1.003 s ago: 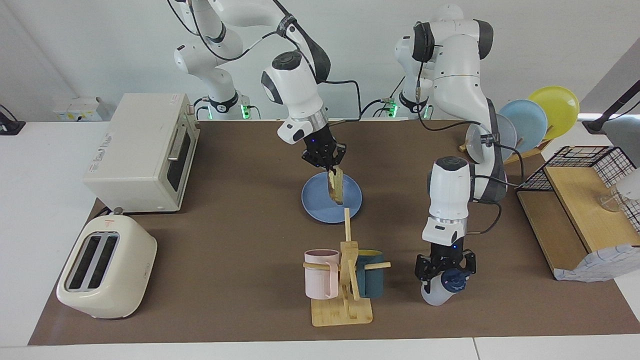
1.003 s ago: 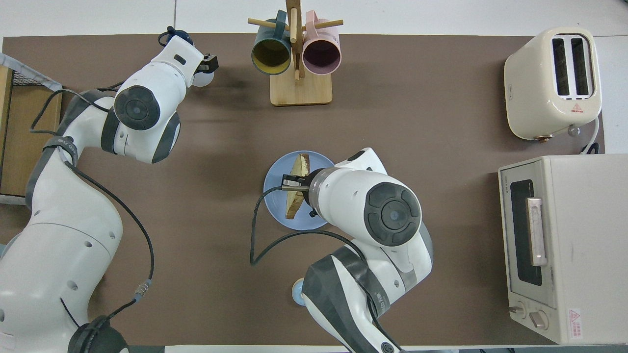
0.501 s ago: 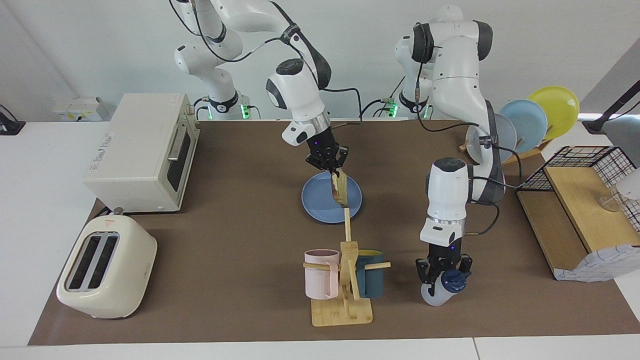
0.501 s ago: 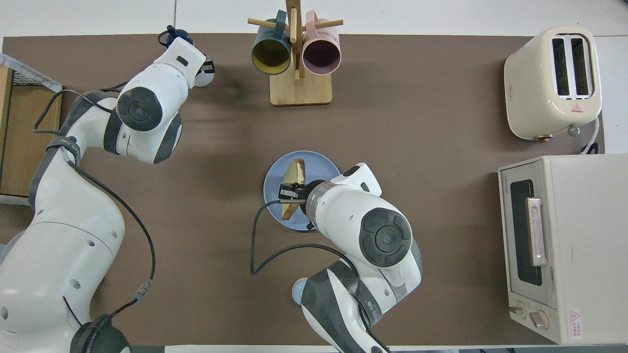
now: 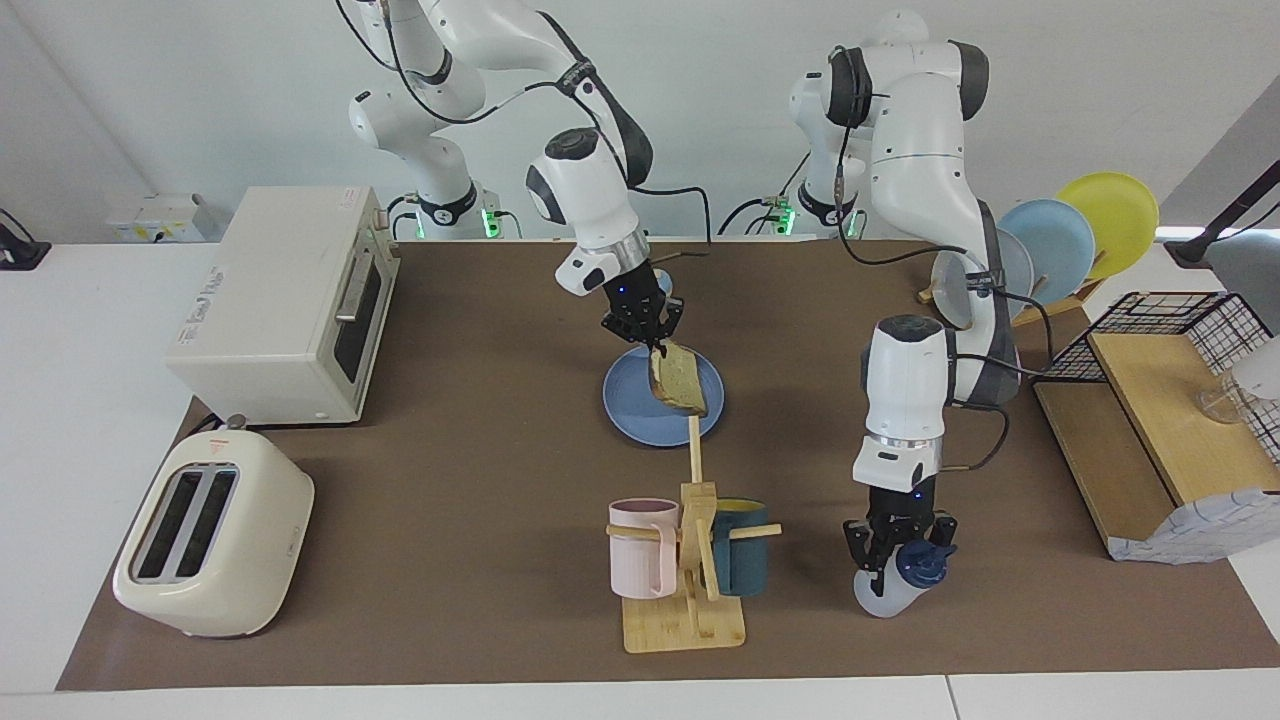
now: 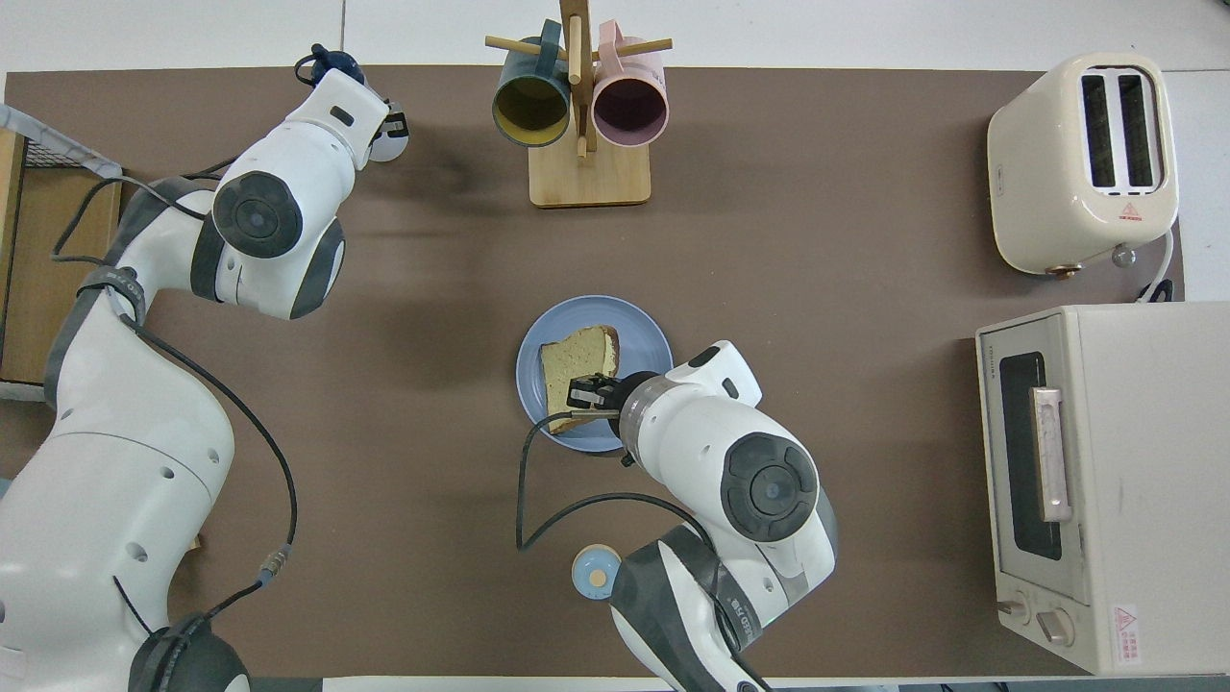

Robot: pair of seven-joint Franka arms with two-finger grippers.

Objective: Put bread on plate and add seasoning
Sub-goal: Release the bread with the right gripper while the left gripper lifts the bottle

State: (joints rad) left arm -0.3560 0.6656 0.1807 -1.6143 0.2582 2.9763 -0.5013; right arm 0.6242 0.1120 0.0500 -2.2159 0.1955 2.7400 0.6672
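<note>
You have the bread [image 5: 679,381] over the plate [image 5: 625,410], which sits mid-bench, but it is not down yet: the right gripper [image 5: 652,342] has its jaws closed on the slice's edge nearest the robots, and the slice leans over the plate, its lower edge at or close to the blue surface; you cannot tell from either view whether it touches. The seasoning [image 5: 893,582] stands near the bench's edge farthest from the robots, toward the left arm's end, beside the mug rack [image 5: 694,560], and the left gripper [image 5: 903,555] is still closing its jaws around the bottle just under the dark cap. So neither half is finished: the bread needs releasing flat on the plate, and the bottle has yet to be carried over and tipped. Compared with a second ago, the slice has swung from hanging on edge to tilting broadside toward the plate, and the left jaws, then spread wide around the bottle, are now partway closed around it.
</note>
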